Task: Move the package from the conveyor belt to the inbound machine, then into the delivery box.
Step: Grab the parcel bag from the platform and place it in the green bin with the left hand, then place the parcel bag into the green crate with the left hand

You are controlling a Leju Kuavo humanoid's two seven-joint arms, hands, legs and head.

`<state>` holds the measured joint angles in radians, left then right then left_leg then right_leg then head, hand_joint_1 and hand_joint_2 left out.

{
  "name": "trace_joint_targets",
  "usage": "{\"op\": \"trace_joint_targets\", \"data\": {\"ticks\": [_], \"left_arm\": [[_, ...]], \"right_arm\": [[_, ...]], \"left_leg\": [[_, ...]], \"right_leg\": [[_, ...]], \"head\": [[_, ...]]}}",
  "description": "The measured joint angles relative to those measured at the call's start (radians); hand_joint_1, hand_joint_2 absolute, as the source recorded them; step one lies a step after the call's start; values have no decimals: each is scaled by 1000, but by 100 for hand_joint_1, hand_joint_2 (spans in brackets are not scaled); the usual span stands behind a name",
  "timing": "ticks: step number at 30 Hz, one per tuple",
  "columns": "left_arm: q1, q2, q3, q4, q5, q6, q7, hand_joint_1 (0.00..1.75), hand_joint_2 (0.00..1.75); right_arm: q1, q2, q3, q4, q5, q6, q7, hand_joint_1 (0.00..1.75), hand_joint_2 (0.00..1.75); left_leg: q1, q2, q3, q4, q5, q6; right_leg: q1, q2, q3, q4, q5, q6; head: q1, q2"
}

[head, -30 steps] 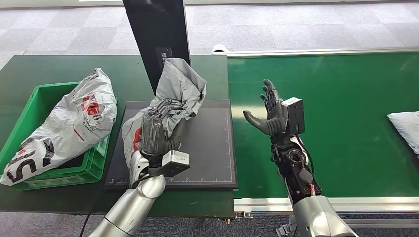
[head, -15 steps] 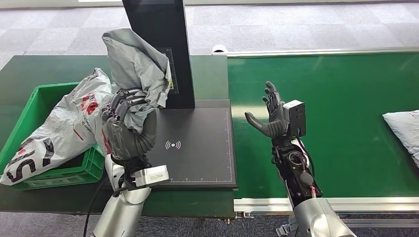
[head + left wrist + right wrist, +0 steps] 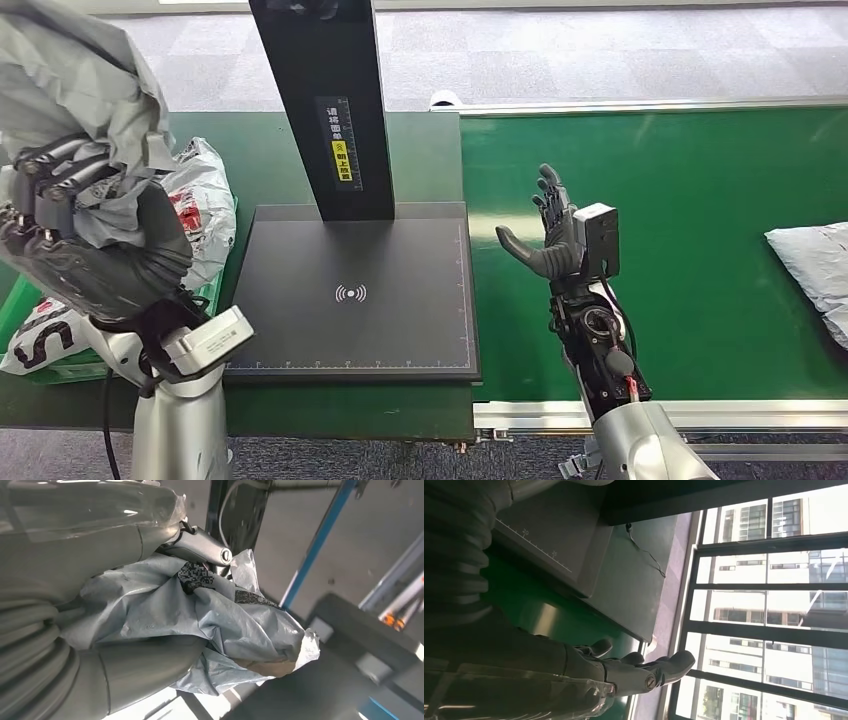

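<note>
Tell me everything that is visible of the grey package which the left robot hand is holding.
The grey package is a soft plastic mailer bag, strongly crumpled and creased. The left robot hand grips it around its lower part and holds it raised in the air, above the green box, touching nothing else. In the left wrist view a small black-and-white code patch shows on its surface, and a torn-looking edge hangs free.

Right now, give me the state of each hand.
Left hand: grips the crumpled grey package, raised above the green crate.
Right hand: open, holding nothing, above the conveyor belt.
</note>
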<state>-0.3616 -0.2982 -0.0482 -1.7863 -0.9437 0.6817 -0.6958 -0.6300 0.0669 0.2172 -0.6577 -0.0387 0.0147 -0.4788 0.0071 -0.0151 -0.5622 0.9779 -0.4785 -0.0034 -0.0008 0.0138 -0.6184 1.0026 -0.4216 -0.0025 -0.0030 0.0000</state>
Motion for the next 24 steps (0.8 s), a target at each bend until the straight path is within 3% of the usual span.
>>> {"op": "trace_joint_targets", "data": {"ticks": [4, 11, 18, 20, 22, 24], "left_arm": [[-79, -12, 124, 24, -90, 0, 0, 175, 175], [-282, -14, 501, 303, -334, 0, 20, 175, 175], [-354, -13, 633, 430, -375, 0, 60, 175, 175], [-369, 1, 639, 475, -463, -4, 204, 175, 175], [-399, 48, 608, 594, -548, -40, 496, 175, 175], [-437, 123, 521, 772, -573, -124, 845, 175, 175]], "right_arm": [[-3, 3, 1, 0, -4, 0, -1, 0, 175], [-6, 5, 4, 0, -19, -4, -5, 0, 175], [-7, 6, 9, 0, -21, -5, -5, 0, 175], [-10, 6, 11, 0, -23, -6, -6, 0, 175], [-14, 7, 14, 0, -26, -6, -5, 0, 175], [-22, 9, 17, 1, -28, -5, -2, 0, 175]], "left_leg": [[0, 0, 0, 0, 0, 0], [0, 3, 2, 0, 1, 0], [0, 2, 1, 0, 1, 0], [0, 2, 1, 0, 1, 0], [0, 2, 2, 0, 1, 0], [0, 3, 2, 0, 1, -1]], "right_leg": [[0, 0, 0, 0, 0, 0], [0, 2, 0, 1, 1, -1], [0, 2, 0, 0, 1, -1], [0, 1, 0, 0, 1, -1], [0, 1, 0, 0, 1, -1], [0, 2, 0, 0, 1, -1]], "head": [[0, 0], [0, 0], [0, 0], [0, 0], [0, 0], [0, 0]]}}
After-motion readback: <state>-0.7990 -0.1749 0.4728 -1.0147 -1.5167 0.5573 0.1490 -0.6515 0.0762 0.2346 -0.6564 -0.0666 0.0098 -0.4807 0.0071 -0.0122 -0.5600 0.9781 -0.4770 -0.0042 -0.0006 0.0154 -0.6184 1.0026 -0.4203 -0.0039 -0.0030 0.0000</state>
